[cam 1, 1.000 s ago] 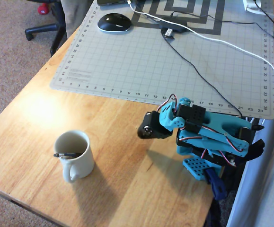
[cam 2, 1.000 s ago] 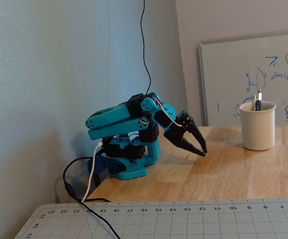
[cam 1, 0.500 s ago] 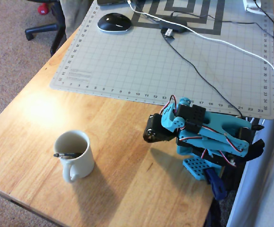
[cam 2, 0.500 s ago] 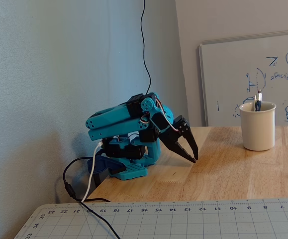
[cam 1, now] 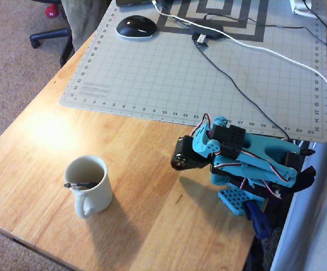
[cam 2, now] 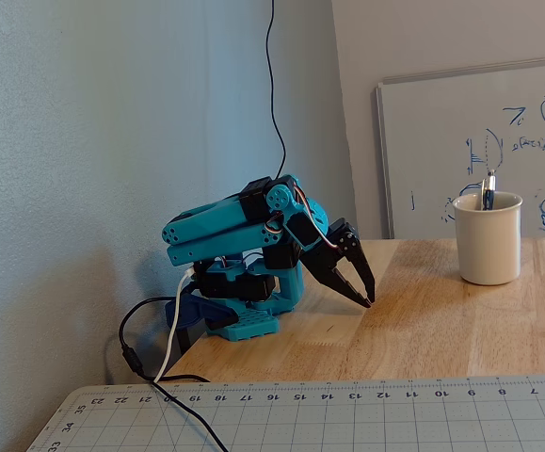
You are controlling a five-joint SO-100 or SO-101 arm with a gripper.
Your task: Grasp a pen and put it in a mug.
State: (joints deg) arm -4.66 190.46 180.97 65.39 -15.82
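The cream-white mug [cam 1: 98, 195] stands near the table's front left in the overhead view, handle toward the front edge. The dark pen [cam 1: 82, 184] rests inside it, leaning on the rim with one end sticking out. In the fixed view the pen [cam 2: 488, 191] pokes up above the mug [cam 2: 488, 243] at the right. My gripper [cam 1: 175, 162] is just past the teal arm's base, well to the right of the mug and apart from it. In the fixed view the gripper [cam 2: 367, 299] points down at the tabletop, its black fingers [cam 2: 340, 268] closed together and empty.
A grey cutting mat [cam 1: 197, 73] covers the far half of the wooden table [cam 1: 146, 226]. A black mouse [cam 1: 135, 26] and black and white cables [cam 1: 236, 84] lie on it. A chair base [cam 1: 50, 36] stands off the table's left. A whiteboard [cam 2: 441, 141] leans behind the mug.
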